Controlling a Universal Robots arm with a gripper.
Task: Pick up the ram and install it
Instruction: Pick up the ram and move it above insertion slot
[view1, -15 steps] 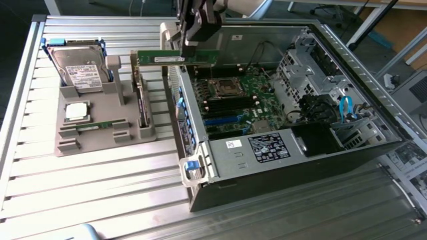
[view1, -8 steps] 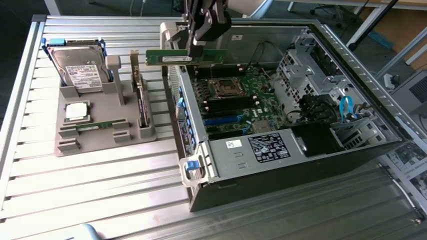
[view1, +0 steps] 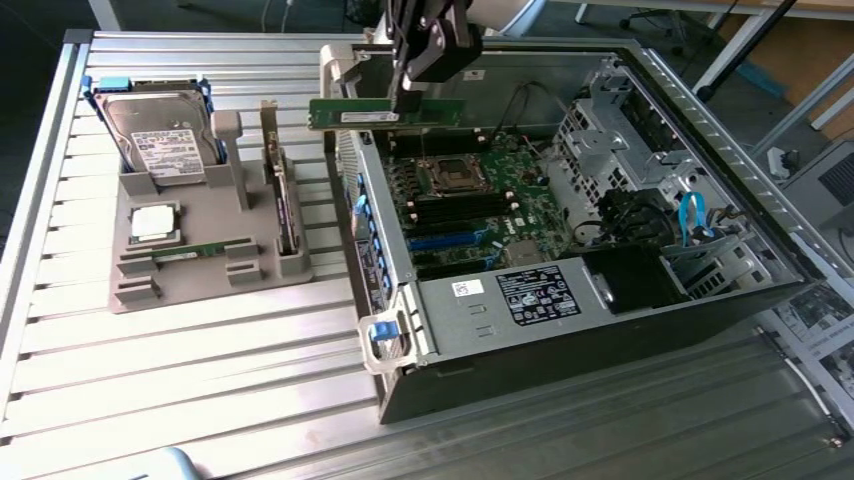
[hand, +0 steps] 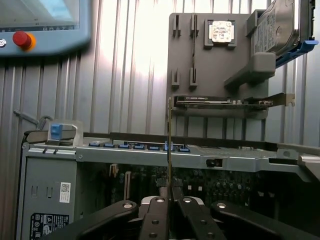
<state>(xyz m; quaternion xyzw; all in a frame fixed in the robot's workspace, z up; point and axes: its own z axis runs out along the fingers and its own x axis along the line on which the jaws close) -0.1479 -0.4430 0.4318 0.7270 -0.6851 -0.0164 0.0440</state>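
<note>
**Black-fingered tool (hand: 170, 194) clenched on the ram over the open case**

Black linkages and two narrow fingers (hand: 156, 220) sit closest in the wrist view, pinching the ram (hand: 169, 145), a long, thin green circuit-board stick. Here it is edge-on, so it shows as little more than a dark line. In the exterior view the tool (view1: 407, 99) is cut off by the upper edge, and the ram (view1: 367, 114) hangs level on its long edge with its white label facing out. It is over the green motherboard (view1: 487, 185) inside the open black computer case (view1: 561, 385), near the case's wall on the exterior view's left. How far it stands above the memory slots is hard to tell. Beside the case, on the ribbed aluminium bench (view1: 200, 390), a grey plastic holder (view1: 200, 285) carries a grey hard drive (view1: 160, 140) and a square silver processor (view1: 151, 222).
</note>
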